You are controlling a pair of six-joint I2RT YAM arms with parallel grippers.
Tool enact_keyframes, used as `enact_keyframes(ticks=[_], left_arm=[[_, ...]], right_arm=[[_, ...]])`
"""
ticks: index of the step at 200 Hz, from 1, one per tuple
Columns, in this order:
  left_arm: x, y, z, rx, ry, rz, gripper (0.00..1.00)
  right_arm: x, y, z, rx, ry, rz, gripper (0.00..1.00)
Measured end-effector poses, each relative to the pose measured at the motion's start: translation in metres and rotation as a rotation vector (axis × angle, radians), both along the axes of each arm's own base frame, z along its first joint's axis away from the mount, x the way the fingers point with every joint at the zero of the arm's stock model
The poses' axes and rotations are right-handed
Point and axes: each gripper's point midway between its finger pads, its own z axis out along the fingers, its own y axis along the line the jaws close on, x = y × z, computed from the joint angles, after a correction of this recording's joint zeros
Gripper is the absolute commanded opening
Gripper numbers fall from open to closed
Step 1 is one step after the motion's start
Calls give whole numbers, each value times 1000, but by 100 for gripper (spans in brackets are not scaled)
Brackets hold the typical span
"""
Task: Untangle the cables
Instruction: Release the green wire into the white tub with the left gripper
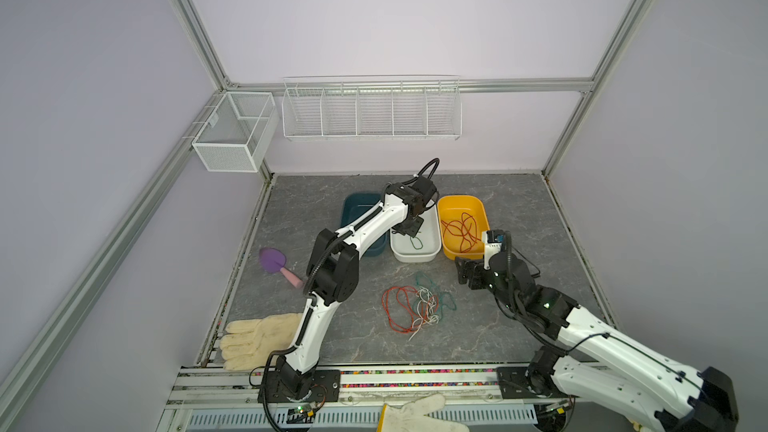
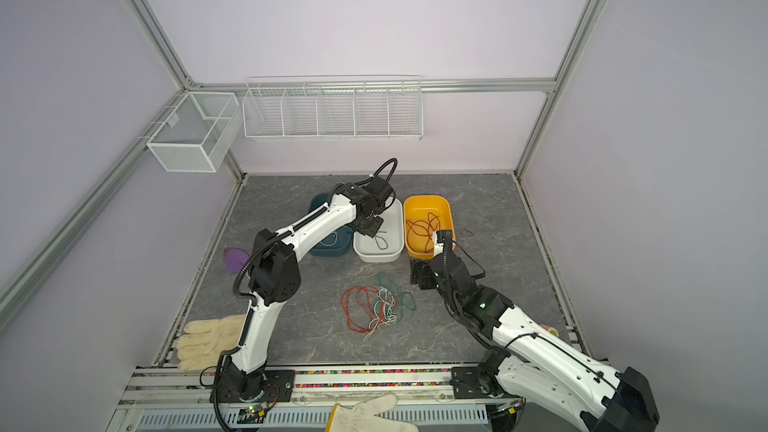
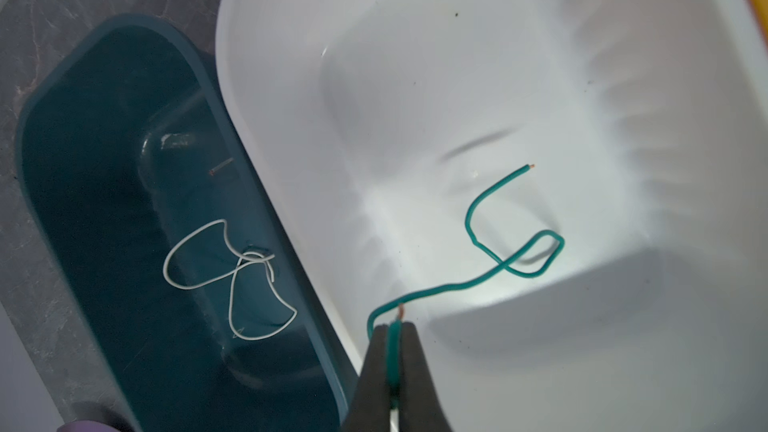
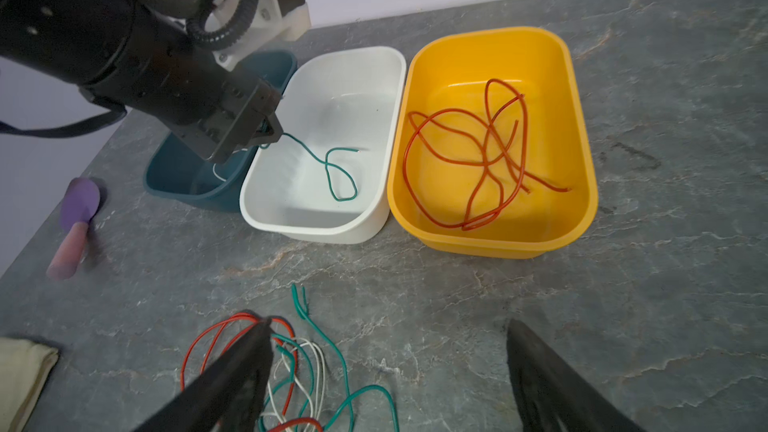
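Now green cable [image 3: 504,264] in white tub [image 3: 457,76]

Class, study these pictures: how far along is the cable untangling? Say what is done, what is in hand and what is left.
Done: red cables lie in the yellow bin, and a white cable in the teal bin.
In hand: the left gripper, shut on a green cable, hangs it into the white bin.
Left: a red, white and green tangle on the table; the open right gripper hovers near it.
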Motion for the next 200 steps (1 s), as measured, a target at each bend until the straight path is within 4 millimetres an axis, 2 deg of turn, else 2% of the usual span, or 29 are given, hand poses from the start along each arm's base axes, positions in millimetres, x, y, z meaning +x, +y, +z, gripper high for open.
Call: enact_keyframes(ticks=[31,62,81,137,172,200], left_arm=[[-3,-2,-11,9,30,-21,0],[-4,-3,-21,19,52,-34,0],[-5,-3,-23,20,58,-38,5],[-3,-5,-19,16,51,-44,20],[-2,-5,-14,13,44,-40,26],[-1,-3,2,-1,14,-29,31]], right_arm=[[3,18,-14,-22,69,60,89],[1,25,-17,-20,87,95,89],[-1,27,-17,-15,93,110,89],[-3,32,-21,-14,111,137,89],[-3,35,-22,-12,118,145,89],[-3,35,-20,-8,117,149,89]])
